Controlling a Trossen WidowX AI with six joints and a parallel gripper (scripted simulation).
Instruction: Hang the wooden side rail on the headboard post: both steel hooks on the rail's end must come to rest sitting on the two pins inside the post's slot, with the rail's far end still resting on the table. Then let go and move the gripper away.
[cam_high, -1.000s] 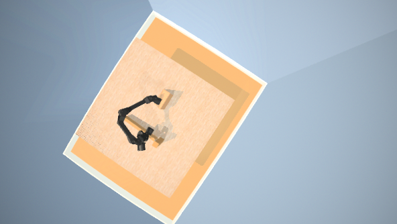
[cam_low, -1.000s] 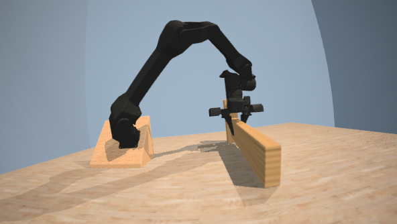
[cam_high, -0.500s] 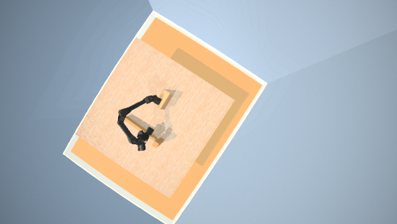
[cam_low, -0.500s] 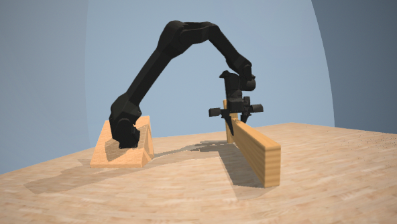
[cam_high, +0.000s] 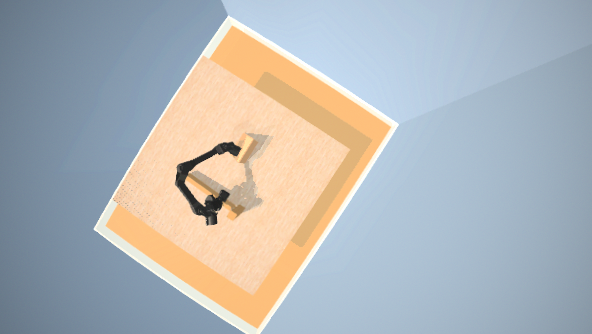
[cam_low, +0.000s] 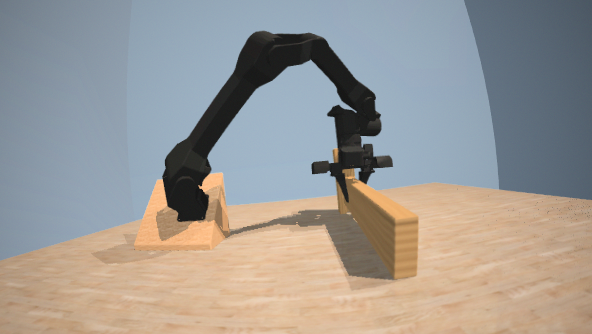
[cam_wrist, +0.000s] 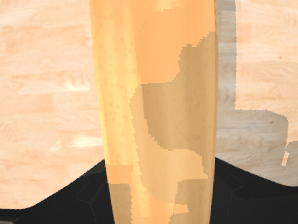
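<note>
The slot in the headboard post (cam_high: 234, 215) (cam_low: 336, 156) faces out of clear sight; its pins and the rail's steel hooks are hidden, so whether they are seated cannot be told. The wooden side rail (cam_high: 198, 183) (cam_low: 382, 215) (cam_wrist: 160, 110) stands on its narrow side, one end at the post, the far end resting on the worktop (cam_high: 295, 165) (cam_low: 280, 290) (cam_wrist: 45, 100) towards the top view's upper-left edge; the gripper (cam_high: 216, 200) (cam_low: 356, 192) (cam_wrist: 152, 152) is closed on the rail near the post, a finger on each side.

The post stands inward from the worktop's bottom corner; the arm's wedge-shaped base (cam_high: 246, 150) (cam_low: 150, 220) sits nearer the middle, apart from the rail. Orange floor (cam_high: 160, 255) surrounds part of the worktop, inside a pale border; blue walls (cam_high: 475, 200) (cam_low: 280, 125) lie beyond. Wide bare stretches run to the top and right corners; shadows fall beside the rail.
</note>
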